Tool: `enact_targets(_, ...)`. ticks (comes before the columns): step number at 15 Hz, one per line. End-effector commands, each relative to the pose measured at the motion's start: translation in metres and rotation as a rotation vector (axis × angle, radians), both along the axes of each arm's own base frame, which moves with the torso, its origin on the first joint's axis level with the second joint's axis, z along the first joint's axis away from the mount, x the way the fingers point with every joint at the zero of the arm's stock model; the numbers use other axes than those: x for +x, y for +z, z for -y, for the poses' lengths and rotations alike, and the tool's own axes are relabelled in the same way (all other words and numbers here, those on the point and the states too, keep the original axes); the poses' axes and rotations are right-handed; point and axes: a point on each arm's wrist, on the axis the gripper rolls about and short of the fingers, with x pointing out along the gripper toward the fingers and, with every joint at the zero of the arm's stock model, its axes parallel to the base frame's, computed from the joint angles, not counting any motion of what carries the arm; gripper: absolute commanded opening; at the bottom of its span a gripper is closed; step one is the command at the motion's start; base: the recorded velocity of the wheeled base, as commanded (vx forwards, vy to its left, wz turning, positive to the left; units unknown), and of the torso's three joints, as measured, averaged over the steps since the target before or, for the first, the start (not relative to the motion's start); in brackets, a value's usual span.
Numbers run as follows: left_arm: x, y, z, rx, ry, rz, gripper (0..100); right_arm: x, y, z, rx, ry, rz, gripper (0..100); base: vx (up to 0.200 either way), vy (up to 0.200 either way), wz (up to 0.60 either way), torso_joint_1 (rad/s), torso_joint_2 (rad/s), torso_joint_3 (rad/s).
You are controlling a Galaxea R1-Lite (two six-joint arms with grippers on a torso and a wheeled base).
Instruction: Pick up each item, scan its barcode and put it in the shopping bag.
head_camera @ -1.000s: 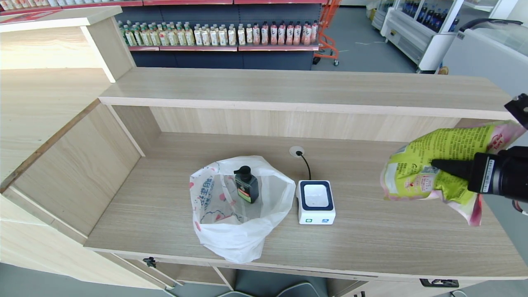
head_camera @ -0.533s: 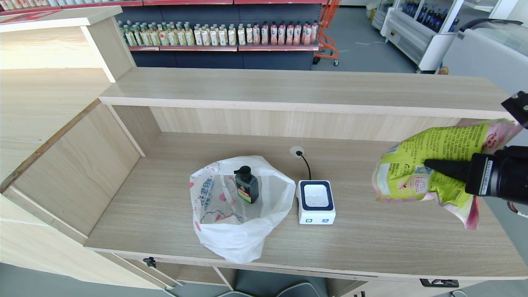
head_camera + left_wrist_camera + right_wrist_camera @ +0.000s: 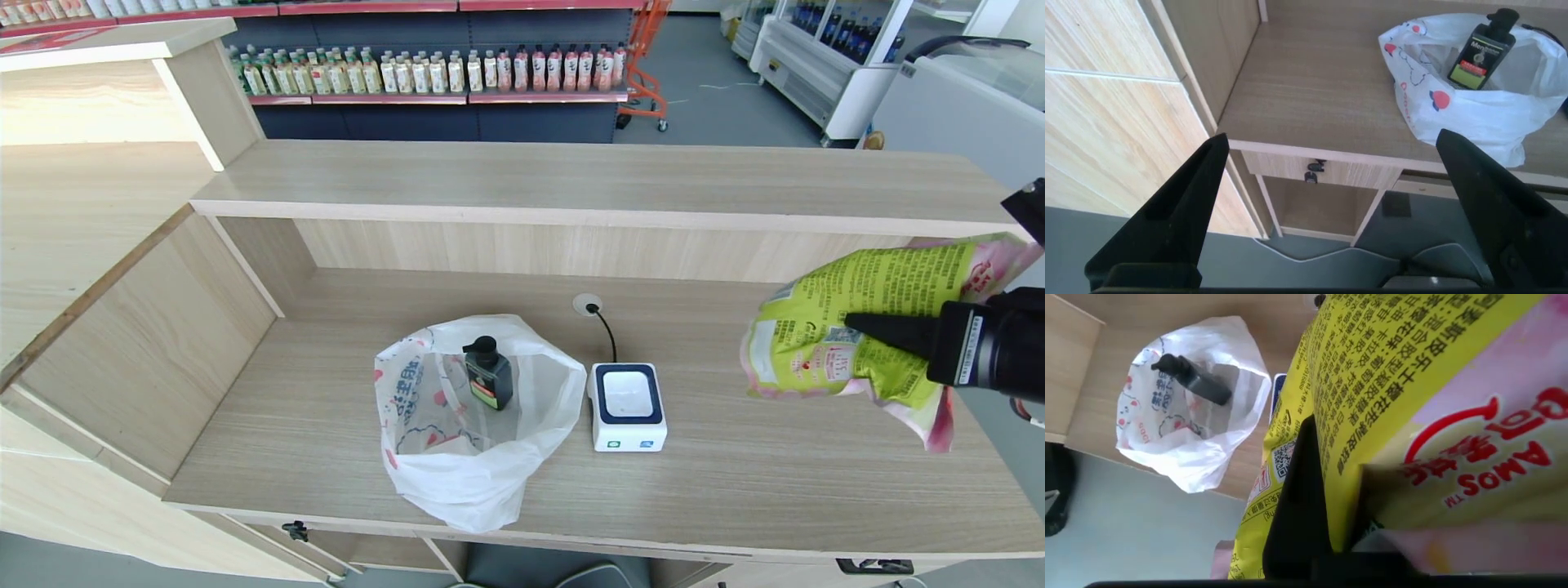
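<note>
Pouch up in the air on the right, bag and scanner sitting on the worktop.

In the head view the right fingers [image 3: 890,333] are clamped on the green-and-pink pouch [image 3: 873,286], held above the right end of the worktop [image 3: 735,490] and well apart from the scanner [image 3: 626,404]. One black finger lies across the printed face; the other is hidden behind it. The bag [image 3: 465,482] sits open just beside the scanner, with a black pump bottle [image 3: 488,376] upright inside. The right wrist view goes close: the pouch wraps round a finger, there's a small square code near the fingertip, and most of the scanner is hidden behind the pouch. The left wrist view brings in the left fingers [image 3: 1180,220], spread wide with nothing between them, off the worktop's front edge near the bag. The frame cuts off part of the bag there.
</note>
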Motion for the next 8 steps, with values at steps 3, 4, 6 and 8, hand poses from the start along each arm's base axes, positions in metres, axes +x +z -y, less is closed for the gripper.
enact_targets(3,0.000,0.000,0.000,0.001,0.001,0.000,100,0.002,-0.002,-0.001,-0.001,0.006,-0.012,0,0.000,0.200,0.00,0.014,0.01,0.001)
enact_targets(4,0.000,0.000,0.000,0.001,0.002,0.000,100,0.003,-0.003,-0.004,0.001,0.021,-0.018,0,0.000,0.200,0.00,-0.007,0.00,0.002)
enact_targets(6,0.000,0.000,0.000,0.001,0.002,0.000,100,0.002,-0.005,-0.009,0.019,0.069,-0.036,0,0.000,0.200,0.00,0.005,0.00,0.000)
enact_targets(8,0.000,0.000,0.000,0.001,0.001,0.000,100,0.001,-0.008,-0.021,0.026,0.132,-0.058,0,0.000,0.200,0.00,-0.002,0.01,0.002)
